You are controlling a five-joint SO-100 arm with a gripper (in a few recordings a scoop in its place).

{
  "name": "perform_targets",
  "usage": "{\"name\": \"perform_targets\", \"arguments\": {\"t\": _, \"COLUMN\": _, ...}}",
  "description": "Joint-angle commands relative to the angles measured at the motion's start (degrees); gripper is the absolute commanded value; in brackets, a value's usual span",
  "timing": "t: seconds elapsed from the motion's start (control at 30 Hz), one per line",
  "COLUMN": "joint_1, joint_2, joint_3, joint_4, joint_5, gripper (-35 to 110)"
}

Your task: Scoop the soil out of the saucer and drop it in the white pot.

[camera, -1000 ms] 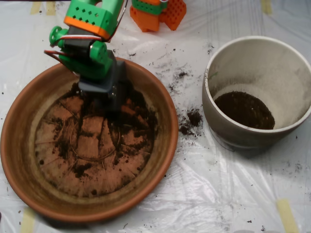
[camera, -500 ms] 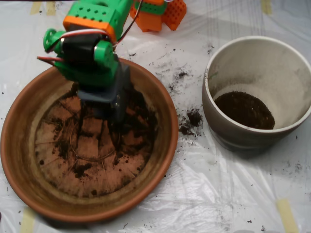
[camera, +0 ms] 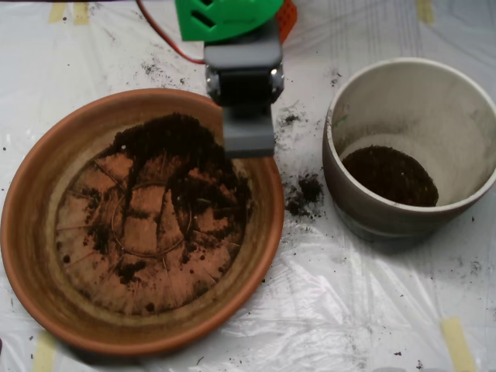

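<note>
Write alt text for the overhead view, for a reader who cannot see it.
A grey scoop on a green arm hangs over the upper right rim of a terracotta saucer smeared with dark soil. To the right stands a white pot with soil at its bottom, and crumbs lie on the plastic sheet between them.

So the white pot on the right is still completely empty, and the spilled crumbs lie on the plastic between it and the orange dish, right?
Not quite: the overhead view shows the white pot already holds dark soil at its bottom. The spilled crumbs do lie between it and the saucer.
</note>
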State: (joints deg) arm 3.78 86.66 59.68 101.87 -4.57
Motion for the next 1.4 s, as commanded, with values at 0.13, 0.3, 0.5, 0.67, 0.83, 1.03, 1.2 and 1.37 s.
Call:
{"name": "perform_targets", "arguments": {"t": 0.13, "joint_1": -12.4, "joint_2": 7.8, "joint_3": -9.1, "joint_4": 0.4, "joint_5": -4.3, "gripper": -1}}
{"name": "perform_targets", "arguments": {"t": 0.3, "joint_1": -21.6, "joint_2": 1.4, "joint_3": -19.6, "joint_4": 1.5, "joint_5": -7.1, "gripper": -1}}
{"name": "perform_targets", "arguments": {"t": 0.5, "joint_1": -29.1, "joint_2": -6.9, "joint_3": -23.6, "joint_4": 1.5, "joint_5": -9.2, "gripper": 1}}
{"name": "perform_targets", "arguments": {"t": 0.67, "joint_1": -30.1, "joint_2": -6.5, "joint_3": -20.3, "joint_4": 1.5, "joint_5": -9.3, "gripper": 37}}
{"name": "perform_targets", "arguments": {"t": 0.83, "joint_1": -29.9, "joint_2": -1.5, "joint_3": -16.0, "joint_4": 1.1, "joint_5": -9.1, "gripper": 39}}
{"name": "perform_targets", "arguments": {"t": 1.03, "joint_1": -27.9, "joint_2": 9.0, "joint_3": -3.8, "joint_4": -4.2, "joint_5": -9.3, "gripper": 36}}
{"name": "perform_targets", "arguments": {"t": 1.2, "joint_1": -26.5, "joint_2": 21.7, "joint_3": 12.0, "joint_4": -11.5, "joint_5": -8.9, "gripper": 36}}
{"name": "perform_targets", "arguments": {"t": 1.37, "joint_1": -24.9, "joint_2": 32.0, "joint_3": 24.3, "joint_4": -18.1, "joint_5": -6.4, "gripper": 36}}
